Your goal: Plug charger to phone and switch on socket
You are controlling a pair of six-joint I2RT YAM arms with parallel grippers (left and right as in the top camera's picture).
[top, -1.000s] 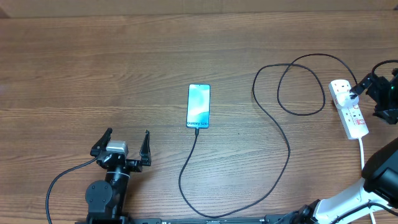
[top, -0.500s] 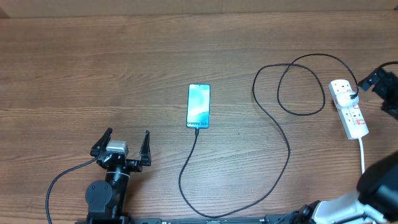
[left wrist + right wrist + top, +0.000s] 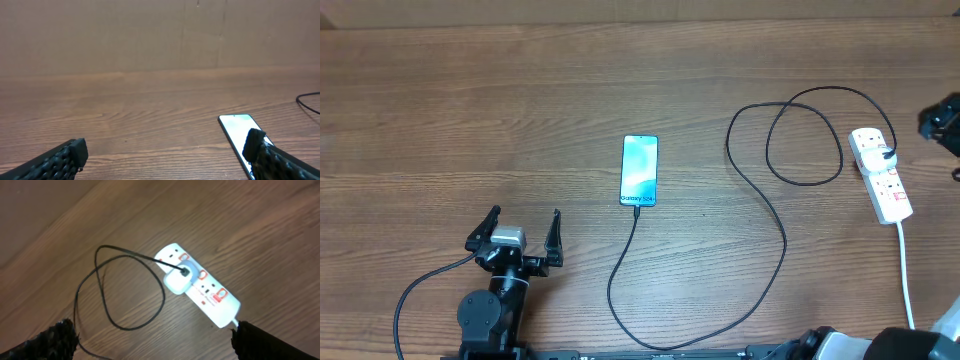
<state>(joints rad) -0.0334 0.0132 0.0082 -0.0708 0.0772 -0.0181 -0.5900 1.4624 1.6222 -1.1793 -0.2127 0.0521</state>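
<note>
The phone (image 3: 640,169) lies flat mid-table with its light-blue screen up; it also shows in the left wrist view (image 3: 239,131). The black charger cable (image 3: 782,240) runs from the phone's near short end, where its tip (image 3: 636,208) meets the phone, and loops over to the white power strip (image 3: 883,184). In the right wrist view the strip (image 3: 210,296) has red switches and a white adapter (image 3: 178,283) in it. My left gripper (image 3: 516,234) is open and empty, near-left of the phone (image 3: 165,156). My right gripper (image 3: 155,341) is open, high above the strip, and only just in view at the overhead's right edge (image 3: 944,122).
The strip's white cord (image 3: 904,270) runs toward the near right edge. The cable forms a wide loop (image 3: 805,140) left of the strip. A brown wall (image 3: 160,35) stands behind the wooden table (image 3: 470,110).
My right gripper has pulled away from the power strip, moving right and up until it is almost out of the overhead view. The left arm, phone and cable have not moved.
</note>
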